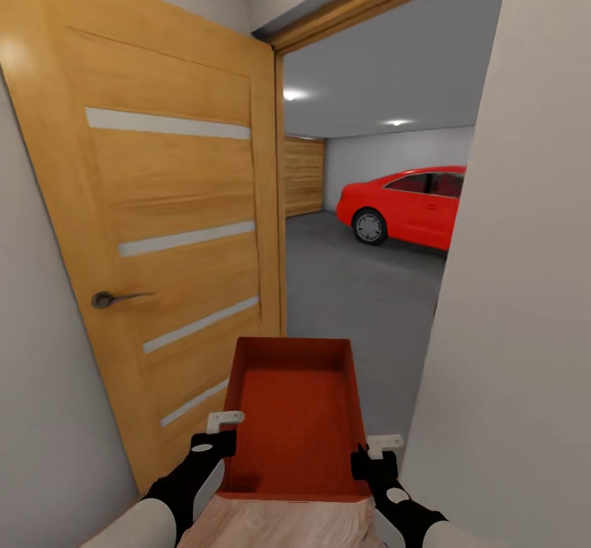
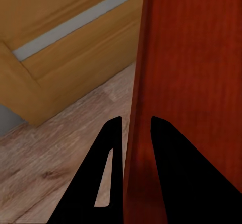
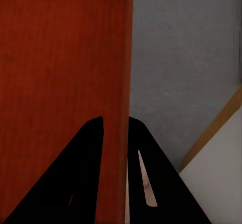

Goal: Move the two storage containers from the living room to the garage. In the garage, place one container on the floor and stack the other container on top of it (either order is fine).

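One orange-red storage container [image 1: 295,400] hangs level in front of me, held by its two long side walls. My left gripper [image 1: 223,443] is shut on its left wall, with the black fingers [image 2: 160,148] pinching the thin wall [image 2: 191,58] in the left wrist view. My right gripper [image 1: 371,454] is shut on the right wall, whose inner face [image 3: 60,58] I see in the right wrist view. Through the doorway ahead lies the garage, with its dark grey floor [image 1: 353,285] and a red car [image 1: 406,203]. The second container is out of view.
An open light-wood door [image 1: 164,228] with pale slats and a handle [image 1: 107,299] stands close on my left. A white wall [image 1: 517,285] narrows the passage on my right. Light wood-plank floor [image 1: 279,527] lies under the tray. A slatted wooden door [image 1: 304,175] closes the garage's far side.
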Motion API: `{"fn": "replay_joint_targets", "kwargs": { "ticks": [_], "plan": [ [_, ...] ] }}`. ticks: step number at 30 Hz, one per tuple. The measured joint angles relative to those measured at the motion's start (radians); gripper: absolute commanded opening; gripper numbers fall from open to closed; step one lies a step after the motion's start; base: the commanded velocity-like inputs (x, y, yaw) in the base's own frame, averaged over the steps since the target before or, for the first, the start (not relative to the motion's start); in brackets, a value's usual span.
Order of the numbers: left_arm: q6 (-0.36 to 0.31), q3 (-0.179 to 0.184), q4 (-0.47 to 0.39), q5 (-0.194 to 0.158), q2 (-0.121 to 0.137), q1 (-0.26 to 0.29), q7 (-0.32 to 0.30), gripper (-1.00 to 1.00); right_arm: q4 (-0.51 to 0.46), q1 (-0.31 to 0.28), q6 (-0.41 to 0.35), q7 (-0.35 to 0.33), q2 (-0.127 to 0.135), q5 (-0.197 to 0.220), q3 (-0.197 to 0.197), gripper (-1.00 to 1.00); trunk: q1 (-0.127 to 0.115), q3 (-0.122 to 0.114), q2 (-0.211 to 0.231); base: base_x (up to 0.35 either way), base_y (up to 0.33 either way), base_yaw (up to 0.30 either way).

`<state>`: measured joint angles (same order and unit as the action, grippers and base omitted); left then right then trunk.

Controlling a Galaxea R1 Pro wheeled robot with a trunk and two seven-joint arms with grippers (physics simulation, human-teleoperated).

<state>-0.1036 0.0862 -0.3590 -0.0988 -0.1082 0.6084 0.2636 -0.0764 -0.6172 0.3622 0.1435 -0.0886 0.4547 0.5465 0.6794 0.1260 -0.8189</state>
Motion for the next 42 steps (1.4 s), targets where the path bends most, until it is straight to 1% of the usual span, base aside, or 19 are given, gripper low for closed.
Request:
{"fn": "replay_joint_targets", "kwargs": {
  "ticks": [11,21,33,42],
  "plan": [
    [0.0,0.0,0.0,0.0,0.0,0.0,0.0,-1.0,0.0,0.0,-0.001,-0.001,0.0,-0.002,-0.001,-1.0,0.0,-0.002,0.0,0.245,0.219,-0.074],
    [0.0,-0.001,0.002,0.001,0.0,0.0,-0.001,-1.0,0.001,0.0,0.0,0.0,0.0,0.002,0.002,-1.0,0.0,-0.002,0.0,0.275,0.181,-0.223],
    [0.001,-0.001,0.003,0.001,0.0,0.0,-0.001,-1.0,0.001,0.0,0.0,0.0,0.0,0.002,0.003,-1.0,0.0,-0.002,0.0,0.318,0.031,-0.24],
    [0.0,-0.001,0.002,0.001,0.0,0.0,-0.001,-1.0,0.001,0.0,0.0,0.0,0.0,0.002,0.002,-1.0,0.0,-0.002,0.0,0.319,0.0,-0.042]
  ]
}}
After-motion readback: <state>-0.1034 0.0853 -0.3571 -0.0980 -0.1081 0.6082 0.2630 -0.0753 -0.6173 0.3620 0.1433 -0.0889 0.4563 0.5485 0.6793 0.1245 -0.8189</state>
